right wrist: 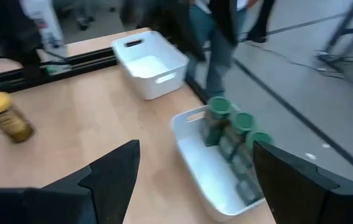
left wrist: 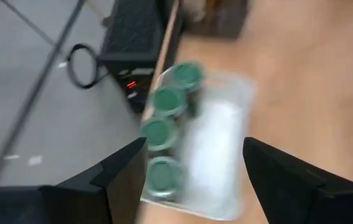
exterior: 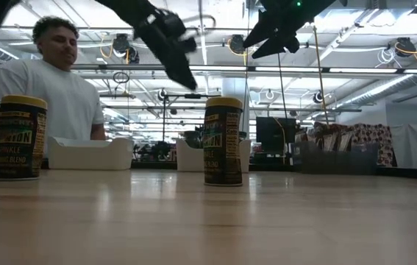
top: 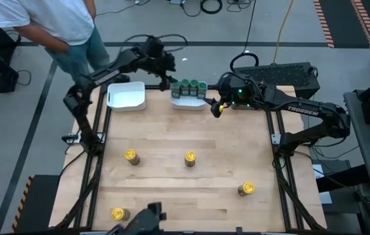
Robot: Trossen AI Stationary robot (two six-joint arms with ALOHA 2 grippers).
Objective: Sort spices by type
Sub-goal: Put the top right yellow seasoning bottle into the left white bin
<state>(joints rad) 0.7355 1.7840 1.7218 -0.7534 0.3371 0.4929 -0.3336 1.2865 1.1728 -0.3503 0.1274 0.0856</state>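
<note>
1. The counter (top: 185, 189) is pale wood, smooth, with a soft sheen;
2. The trays (right wrist: 154, 62) look like white plastic, smooth and matt;
3. The jars (exterior: 223, 143) carry dark printed labels; their lids (top: 190, 156) look like yellow plastic.

Two white trays (top: 126, 96) (top: 188, 102) are set side by side along the far edge of the wooden table (top: 185, 189). A person in a white shirt (top: 54, 19) is seen beyond it. A black box (top: 282, 75), possibly electronics, is placed behind.

"TROSSEN" on the right arm (top: 305, 109).
</note>
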